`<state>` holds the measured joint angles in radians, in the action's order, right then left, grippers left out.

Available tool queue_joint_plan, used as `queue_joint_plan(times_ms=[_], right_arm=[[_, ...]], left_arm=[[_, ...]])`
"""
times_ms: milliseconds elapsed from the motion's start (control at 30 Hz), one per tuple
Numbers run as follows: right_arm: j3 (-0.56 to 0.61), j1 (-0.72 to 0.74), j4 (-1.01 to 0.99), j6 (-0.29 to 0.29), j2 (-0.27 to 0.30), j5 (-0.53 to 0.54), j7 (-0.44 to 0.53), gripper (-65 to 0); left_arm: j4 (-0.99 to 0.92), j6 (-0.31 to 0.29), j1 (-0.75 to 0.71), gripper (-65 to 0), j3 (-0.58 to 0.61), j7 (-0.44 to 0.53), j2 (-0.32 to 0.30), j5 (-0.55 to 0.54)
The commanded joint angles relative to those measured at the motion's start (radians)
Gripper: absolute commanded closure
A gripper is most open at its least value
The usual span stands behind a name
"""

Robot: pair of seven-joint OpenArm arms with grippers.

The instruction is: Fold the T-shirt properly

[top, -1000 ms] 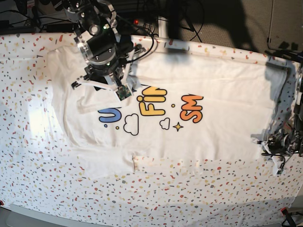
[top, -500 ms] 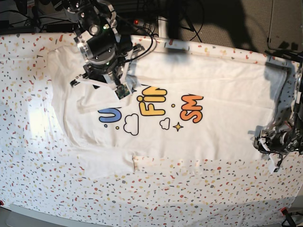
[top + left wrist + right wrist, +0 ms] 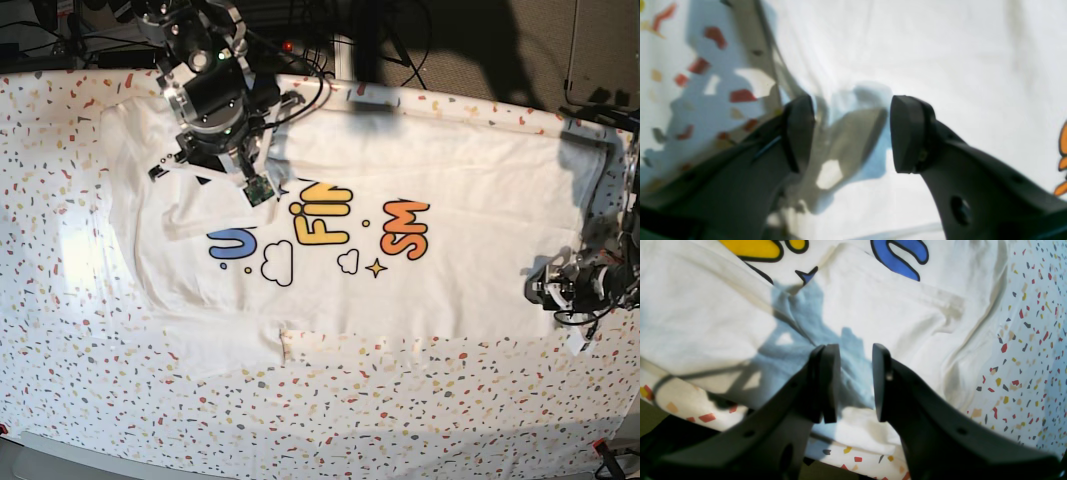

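Note:
The white T-shirt (image 3: 470, 180) lies flat across the speckled tablecloth (image 3: 400, 400), print up, with "FIN" and "SM" showing. A fold of white cloth at its left covers part of the blue lettering. My right gripper (image 3: 205, 172) hovers over that fold. In the right wrist view its jaws (image 3: 855, 383) stand a little apart over shadowed shirt cloth (image 3: 890, 306), holding nothing. My left gripper (image 3: 542, 283) is at the shirt's right edge. In the left wrist view it (image 3: 853, 133) is open over the shirt's edge (image 3: 940, 50), with nothing between the fingers.
The tablecloth shows beside the shirt in both wrist views (image 3: 690, 100) (image 3: 1033, 340). Cables and dark equipment (image 3: 300, 40) lie beyond the table's far edge. The table's front edge (image 3: 300, 462) runs along the bottom.
My left gripper has moved toward the back and inward along the shirt's right edge. My right gripper has shifted slightly toward the back. The shirt lies as before.

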<state>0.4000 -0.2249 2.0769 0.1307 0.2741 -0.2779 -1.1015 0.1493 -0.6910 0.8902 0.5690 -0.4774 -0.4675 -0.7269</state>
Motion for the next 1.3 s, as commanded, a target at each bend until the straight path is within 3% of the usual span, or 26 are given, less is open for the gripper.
queue_joint_plan(times_ms=[0,300,367,433,533,600,800,1000,1133,1267], right_arm=[[0.0,0.006,0.022,-0.007,0.001,-0.006,0.012,-17.1],[-0.001,0.006,0.022,-0.007,0.001,-0.006,0.032,-17.1],[-0.001,0.006,0.022,-0.007,0.001,-0.007,0.038,-17.1],[0.0,0.006,0.022,-0.007,0.0,-0.006,0.038,-17.1],[-0.001,0.006,0.022,-0.007,0.001,-0.006,0.012,-17.1],[-0.001,0.006,0.022,-0.007,0.001,-0.007,-0.003,-17.1],[-0.001,0.006,0.022,-0.007,0.001,-0.006,-0.006,-17.1],[-0.001,0.006,0.022,-0.006,0.001,-0.006,-0.019,-17.1],[-0.001,0.006,0.022,-0.006,0.001,-0.007,-0.022,-17.1],[-0.001,0.006,0.022,-0.006,0.001,-0.006,-0.022,-17.1]], left_arm=[[0.006,-0.007,0.039,-35.2,-0.005,0.003,-0.013,-0.026],[0.006,-0.007,0.04,-35.2,-0.005,0.011,-0.027,-0.2],[0.006,-0.007,0.04,-35.2,-0.005,0.057,-0.026,-0.197],[0.006,-0.007,0.037,-35.2,-0.005,0.14,-0.026,-0.141],[0.006,-0.007,0.038,-35.2,-0.005,0.302,-0.029,0.069],[0.006,0.006,0.038,-35.2,-0.005,0.352,-0.029,0.158],[0.006,0.026,0.016,-35.2,-0.005,0.232,-0.029,0.118],[0.006,0.025,-0.084,-35.2,-0.005,0.237,-0.008,0.114],[0.008,0.026,-0.097,-35.2,-0.005,0.297,-0.005,0.113],[0.008,0.025,-0.066,-35.2,-0.005,0.268,-0.003,0.033]])
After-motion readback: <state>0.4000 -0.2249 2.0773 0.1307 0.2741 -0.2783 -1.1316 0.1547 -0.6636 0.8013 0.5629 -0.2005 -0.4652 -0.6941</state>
